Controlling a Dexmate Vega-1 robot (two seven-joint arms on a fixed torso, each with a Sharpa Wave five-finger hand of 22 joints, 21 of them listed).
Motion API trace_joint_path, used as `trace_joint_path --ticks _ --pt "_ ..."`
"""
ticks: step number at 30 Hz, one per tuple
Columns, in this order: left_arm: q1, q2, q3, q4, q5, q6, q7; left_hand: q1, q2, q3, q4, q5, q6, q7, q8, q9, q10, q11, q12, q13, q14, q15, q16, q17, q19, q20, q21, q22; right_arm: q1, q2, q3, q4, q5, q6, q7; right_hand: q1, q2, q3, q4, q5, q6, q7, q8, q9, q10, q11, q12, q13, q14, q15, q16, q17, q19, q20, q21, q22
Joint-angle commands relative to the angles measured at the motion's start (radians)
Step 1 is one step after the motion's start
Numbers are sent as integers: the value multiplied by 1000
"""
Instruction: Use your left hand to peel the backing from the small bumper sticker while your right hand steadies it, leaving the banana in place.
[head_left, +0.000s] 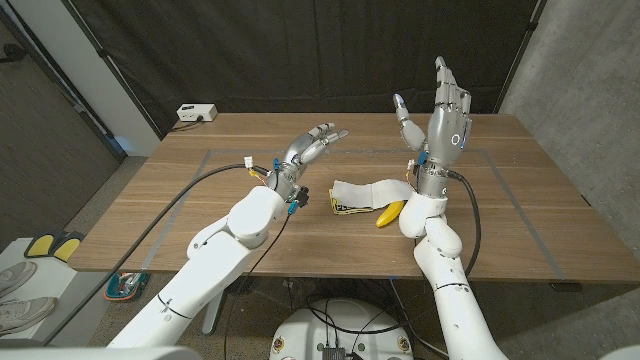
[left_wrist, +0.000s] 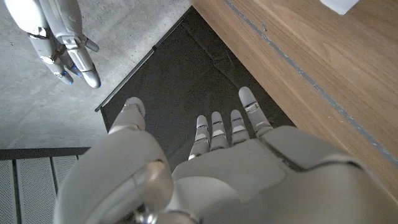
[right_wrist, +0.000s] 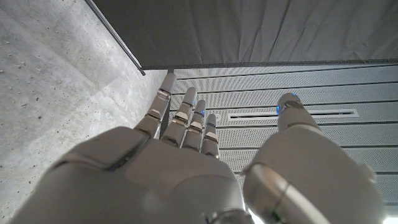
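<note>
On table, sticker (head_left: 352, 195): print unreadable, beside banana (head_left: 389, 212)

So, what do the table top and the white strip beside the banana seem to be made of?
The table top looks like wood or a wood-look laminate: brown grain lines, a matte finish with little glare. The white strip looks like thin paper or film, since it bends and curls; which one, I cannot tell. The banana lies touching it.
</note>
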Motion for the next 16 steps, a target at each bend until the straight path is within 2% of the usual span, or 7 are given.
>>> trace_joint_path --ticks 1,7,10,12,16 --pt "-34 111 3 24 -26 -124 -12 -8 9 0 0 2 9 1 4 -6 -6 2 -5 -4 2 -1 -2 -2 -209 5 -11 2 -4 -133 -193 -36 146 -244 -44 -9 6 0 -2 6 23 2 12 -5 18 -3 11 -6 -2 -16 7 -9 -3 -1 -9 -1" --pt "11 156 -30 29 -57 -175 14 -6 19 3 -1 5 15 1 6 -16 0 1 -5 -10 3 -5 -2 -6 -209 5 -17 2 5 -59 -189 5 38 -178 -44 -7 24 8 -3 8 59 -11 25 -16 41 -13 20 -22 16 -29 19 -29 11 -7 -17 0" --pt "29 163 -46 29 -91 -168 26 -7 22 3 -1 5 15 1 5 -22 -8 3 -10 -13 -1 -2 -5 -9 -209 5 -21 3 22 -5 -158 45 -7 -104 -44 -5 32 13 -4 8 65 -14 26 -21 55 -19 24 -29 27 -35 24 -37 22 -11 -19 0" --pt "35 167 -57 38 -112 -176 26 -6 24 4 -2 5 17 2 6 -25 -5 5 -9 -15 0 -2 -5 -11 -209 5 -23 3 42 21 -138 76 -26 -51 -44 10 43 23 -12 9 70 -15 27 -26 63 -22 25 -35 35 -40 27 -46 34 -15 -21 0" --pt "52 160 -72 49 -138 -196 50 -7 28 5 -1 6 13 6 5 -29 -8 11 -11 -18 -1 -1 -6 -13 -211 5 -27 3 107 87 -71 173 -67 100 -44 18 60 35 -16 7 82 -12 29 -34 88 -27 32 -46 60 -56 37 -61 55 -24 -23 0"
